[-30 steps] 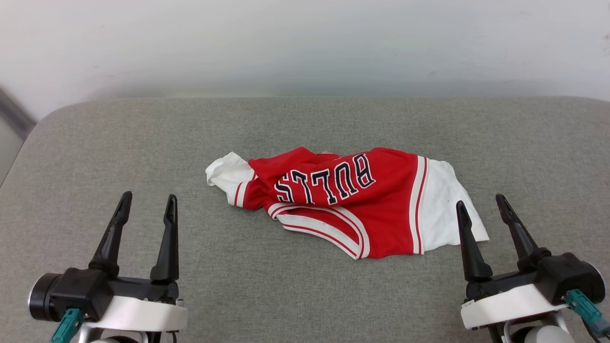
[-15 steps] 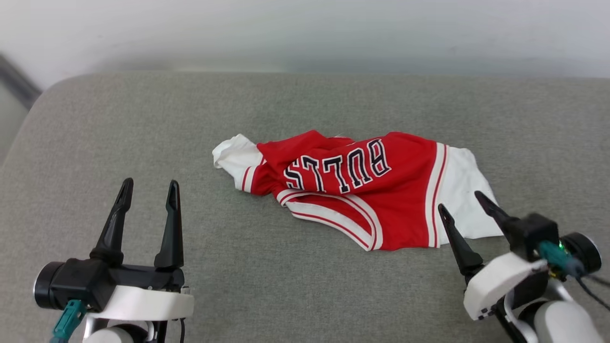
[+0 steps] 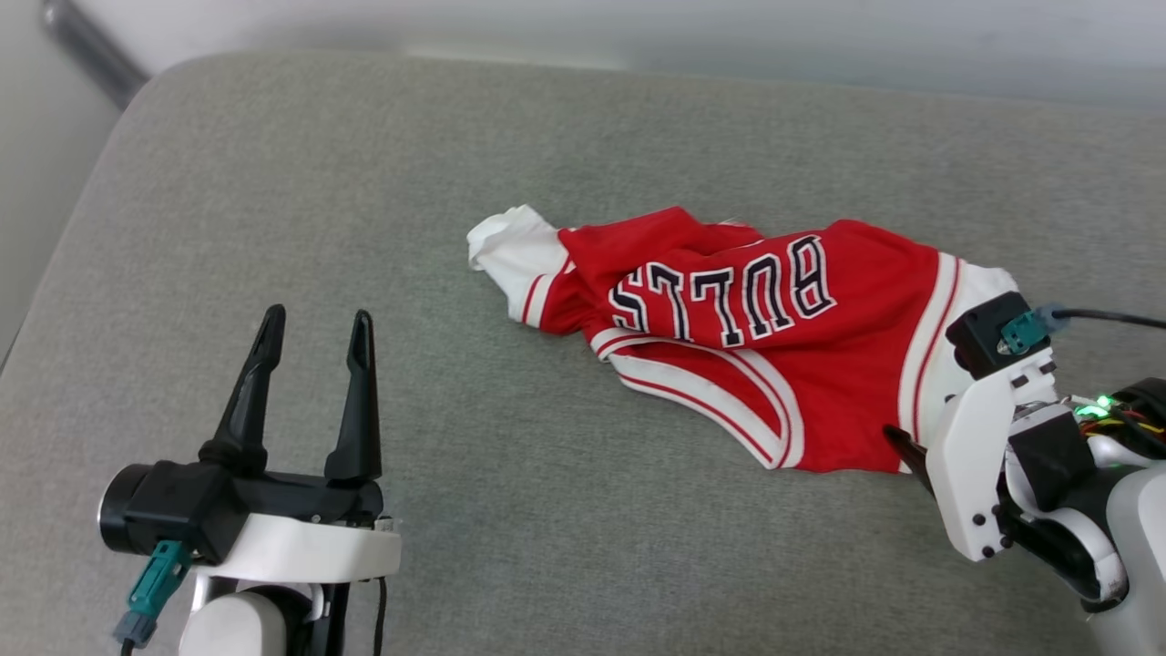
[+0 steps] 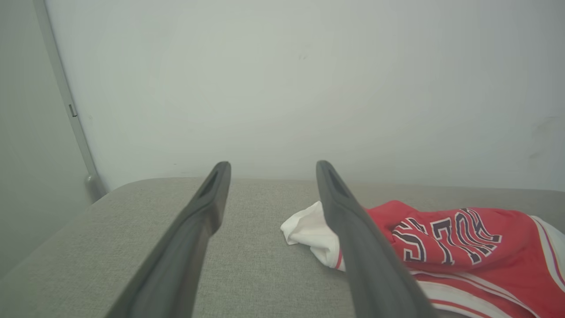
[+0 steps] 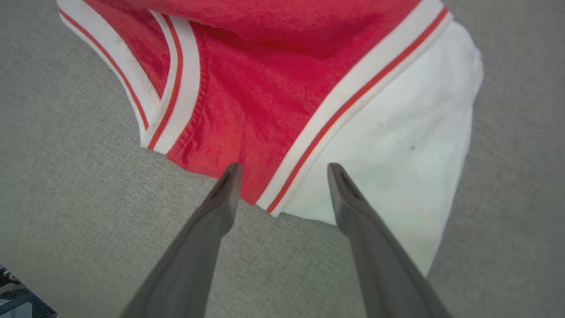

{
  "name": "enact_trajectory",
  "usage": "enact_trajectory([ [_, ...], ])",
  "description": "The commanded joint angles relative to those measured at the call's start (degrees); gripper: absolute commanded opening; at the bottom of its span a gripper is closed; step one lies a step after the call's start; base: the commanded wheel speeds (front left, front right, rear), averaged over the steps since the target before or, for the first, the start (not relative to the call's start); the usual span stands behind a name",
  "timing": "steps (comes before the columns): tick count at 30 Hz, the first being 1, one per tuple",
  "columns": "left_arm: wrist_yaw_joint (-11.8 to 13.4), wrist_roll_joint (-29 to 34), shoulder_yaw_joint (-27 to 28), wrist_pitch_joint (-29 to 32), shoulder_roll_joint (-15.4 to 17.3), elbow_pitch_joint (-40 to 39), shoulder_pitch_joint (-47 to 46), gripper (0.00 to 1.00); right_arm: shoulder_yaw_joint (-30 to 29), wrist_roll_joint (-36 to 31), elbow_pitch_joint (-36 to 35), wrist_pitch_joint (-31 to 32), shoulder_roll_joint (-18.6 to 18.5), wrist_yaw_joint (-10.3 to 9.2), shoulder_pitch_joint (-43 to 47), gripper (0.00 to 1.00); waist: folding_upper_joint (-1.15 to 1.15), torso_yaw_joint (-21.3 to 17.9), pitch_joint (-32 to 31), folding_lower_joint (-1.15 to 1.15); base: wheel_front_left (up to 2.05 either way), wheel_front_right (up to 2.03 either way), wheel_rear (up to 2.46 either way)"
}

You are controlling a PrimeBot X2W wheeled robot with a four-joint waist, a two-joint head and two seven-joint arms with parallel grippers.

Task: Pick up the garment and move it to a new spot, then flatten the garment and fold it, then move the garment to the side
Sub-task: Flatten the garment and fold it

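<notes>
The right hand (image 5: 283, 170), wide open and empty, hung over the shirt's (image 3: 838, 383) sleeve seam. It should pinch both layers there. The left hand (image 3: 317, 317) gaped empty, well apart from the shirt.

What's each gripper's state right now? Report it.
Left gripper: open, empty, apart from the garment.
Right gripper: open, poised at the garment's near edge, holding nothing.

Crumpled garment (image 3: 820, 401) on grey cushion (image 3: 364, 182)
</notes>
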Motion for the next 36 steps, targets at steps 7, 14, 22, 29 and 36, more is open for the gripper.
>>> enact_trajectory([
  [7, -0.1, -0.1, -1.6, -0.1, -0.4, 0.2, -2.0, 1.00, -1.6, 0.7, 2.8, 6.2, -0.3, -0.03, -1.7, 1.00, 0.00, 4.4, 3.4, 0.00, 0.00, 0.00, 0.00],
  [14, -0.1, -0.4, -2.5, -0.2, -0.7, 0.7, -2.2, 1.00, -1.0, 0.3, 7.1, 6.7, -0.9, -0.03, 0.9, 1.00, 0.00, 6.8, 3.8, 0.00, 0.00, 0.00, 0.00],
  [22, -0.1, -0.6, -1.8, -0.2, -0.8, 1.4, -1.1, 1.00, 0.7, 1.5, 12.1, 5.8, -2.6, -0.02, 5.5, 0.00, 0.00, 6.6, 2.0, 0.00, 0.00, 0.00, 0.00],
  [29, -0.1, -0.4, -0.5, -0.2, -0.2, 1.6, 0.3, 1.00, -2.6, 2.5, 10.4, 2.8, -6.0, -0.07, 6.9, 0.00, 0.00, 2.9, -1.3, 0.00, 0.00, 0.00, 0.00],
  [36, -0.1, -0.4, 0.4, -0.2, 0.2, 1.6, 1.7, 1.00, -7.7, 3.3, 6.3, 3.4, -8.2, -0.06, 12.8, 0.00, 0.00, 0.0, -3.7, 0.00, 0.00, 0.00, 0.00],
])
